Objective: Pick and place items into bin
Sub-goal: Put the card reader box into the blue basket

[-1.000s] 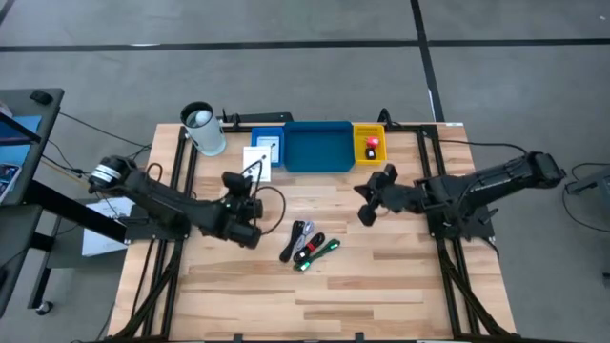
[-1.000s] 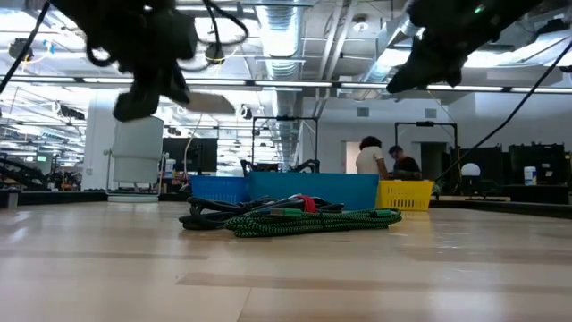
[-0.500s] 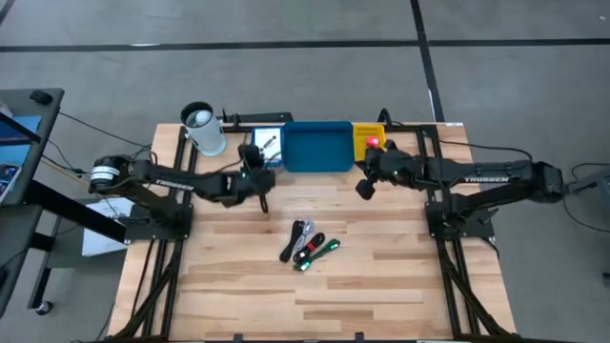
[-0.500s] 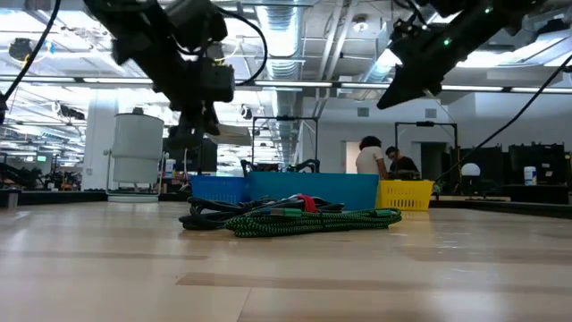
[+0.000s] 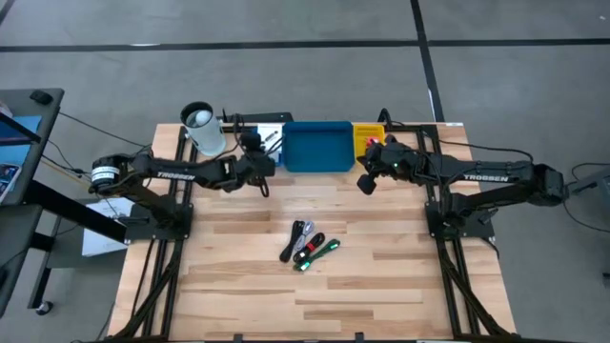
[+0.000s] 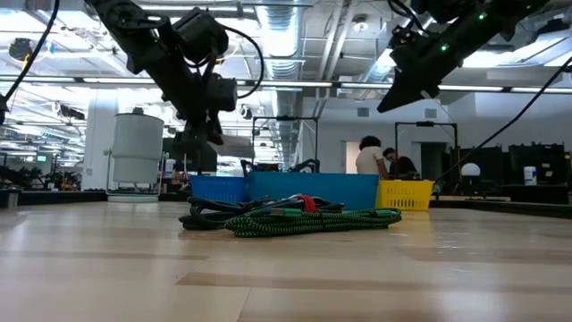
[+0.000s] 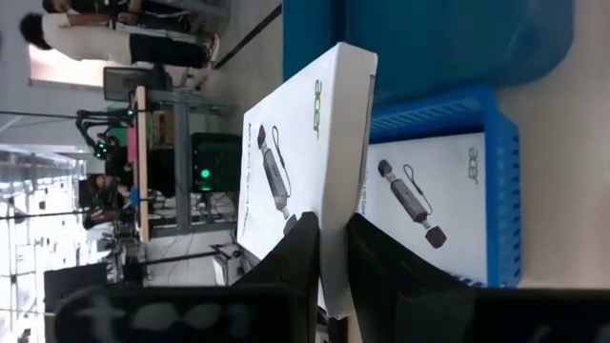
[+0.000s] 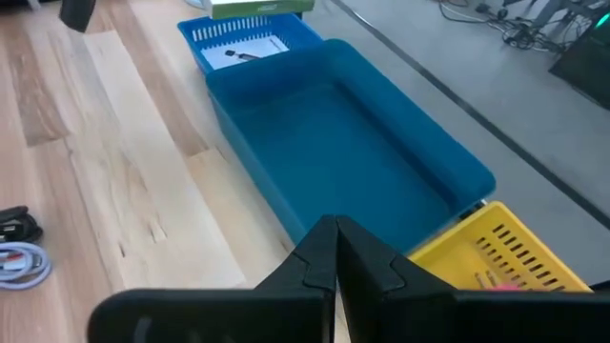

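My left gripper point(image 5: 259, 160) is shut on a white printed packet point(image 7: 295, 143) and holds it over the small blue tray point(image 7: 496, 143). A second white packet point(image 7: 424, 205) lies flat in that tray. To its right stand the wide blue tray point(image 5: 317, 148) and the yellow tray point(image 8: 505, 248). My right gripper point(image 8: 335, 238) is shut on nothing and hangs above the near wall of the wide blue tray, close to the yellow one. A bundle of black, red and green cables point(image 5: 307, 246) lies on the table's middle. My left gripper pinches the white packet between its two fingers, one on each broad face, at an edge point(image 7: 329, 233). The fingers slant down from the table's left. The packet is lifted clear, tilted on edge above the small blue tray.
A white-and-black cup point(image 5: 202, 129) stands left of the small blue tray, near the left arm. Something red point(image 5: 372, 144) shows in the yellow tray beside the right arm. Bare wood lies around the cables point(image 6: 286, 216). People stand in the room beyond the table.
My left gripper has swung from near the table's middle toward the far edge, carrying the packet up to the small blue tray, and its wrist has turned. My right gripper has gone toward the far edge, up to the trays, still shut.
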{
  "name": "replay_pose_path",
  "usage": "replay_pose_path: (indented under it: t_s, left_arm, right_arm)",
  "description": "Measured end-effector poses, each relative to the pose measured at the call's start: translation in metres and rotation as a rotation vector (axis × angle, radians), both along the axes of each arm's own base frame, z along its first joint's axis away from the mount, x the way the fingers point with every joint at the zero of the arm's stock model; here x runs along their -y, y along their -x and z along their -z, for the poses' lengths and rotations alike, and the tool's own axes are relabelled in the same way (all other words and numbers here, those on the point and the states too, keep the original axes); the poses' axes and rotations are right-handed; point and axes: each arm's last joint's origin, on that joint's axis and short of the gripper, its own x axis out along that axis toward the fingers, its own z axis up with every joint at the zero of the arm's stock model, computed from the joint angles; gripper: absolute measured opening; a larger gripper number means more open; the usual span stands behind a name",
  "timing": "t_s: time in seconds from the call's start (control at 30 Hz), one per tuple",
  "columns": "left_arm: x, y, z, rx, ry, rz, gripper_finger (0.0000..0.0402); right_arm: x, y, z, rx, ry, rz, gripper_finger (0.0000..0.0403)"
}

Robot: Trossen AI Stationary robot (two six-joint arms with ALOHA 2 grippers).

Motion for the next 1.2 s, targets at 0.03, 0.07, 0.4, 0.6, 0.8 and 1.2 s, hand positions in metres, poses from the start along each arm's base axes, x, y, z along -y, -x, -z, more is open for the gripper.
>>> replay_pose_path:
  t_s: [0.03, 0.07, 0.4, 0.6, 0.8, 1.2]
  left_arm:
    - [-0.001, 0.0, 0.0, -0.001, 0.005, 0.004, 0.0025]
    - [-0.003, 0.001, 0.0, -0.001, 0.01, 0.006, 0.0024]
    - [-0.005, 0.002, 0.004, -0.028, 0.028, 0.012, 0.0025]
    - [-0.012, 0.005, 0.005, -0.05, 0.031, -0.009, 0.0028]
    - [-0.015, 0.007, 0.006, -0.053, 0.059, 0.005, 0.0028]
    - [-0.014, 0.007, 0.006, -0.07, 0.06, 0.029, 0.003]
  right_arm:
    - [0.0, 0.0, 0.0, -0.002, 0.003, -0.003, 0.0]
    - [0.0, 0.0, 0.0, -0.006, 0.008, -0.007, 0.0]
    - [0.0, 0.0, 0.0, -0.011, 0.016, -0.013, 0.0]
    - [0.0, 0.0, 0.0, -0.012, 0.016, -0.014, 0.0]
    - [0.0, 0.0, 0.0, -0.012, 0.016, -0.014, 0.0]
    - [0.0, 0.0, 0.0, -0.012, 0.016, -0.014, 0.0]
